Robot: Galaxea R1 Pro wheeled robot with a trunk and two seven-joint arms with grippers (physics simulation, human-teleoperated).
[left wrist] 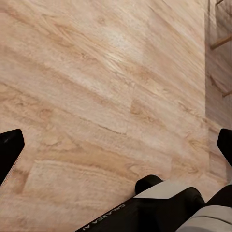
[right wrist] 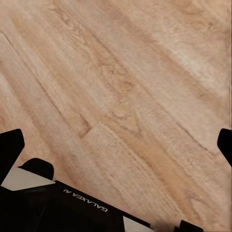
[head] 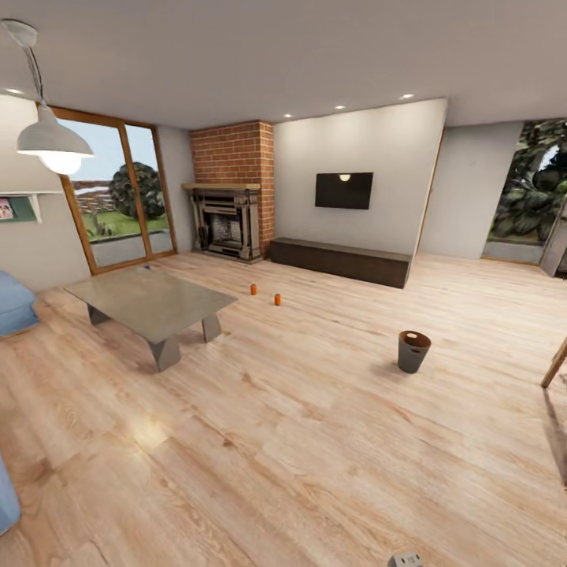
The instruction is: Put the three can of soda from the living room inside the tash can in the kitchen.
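Nothing binned yet — two orange cans (head: 265, 294) on floor (head: 315, 441) w/ trash can (head: 413, 350) well apart. Third can unseen. Both grippers' fingers (left wrist: 9, 152) (right wrist: 9, 150) spread wide, empty.

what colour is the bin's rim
Copper-brown, on a dark grey bin; the head view shows it best.

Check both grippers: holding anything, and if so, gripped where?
Nothing is held. The left gripper and right gripper have fingers spread wide over bare wood floor. Two orange cans stand far off on the floor.

Two orange cans (head: 265, 294) (red-brick fireplace (head: 234, 189))
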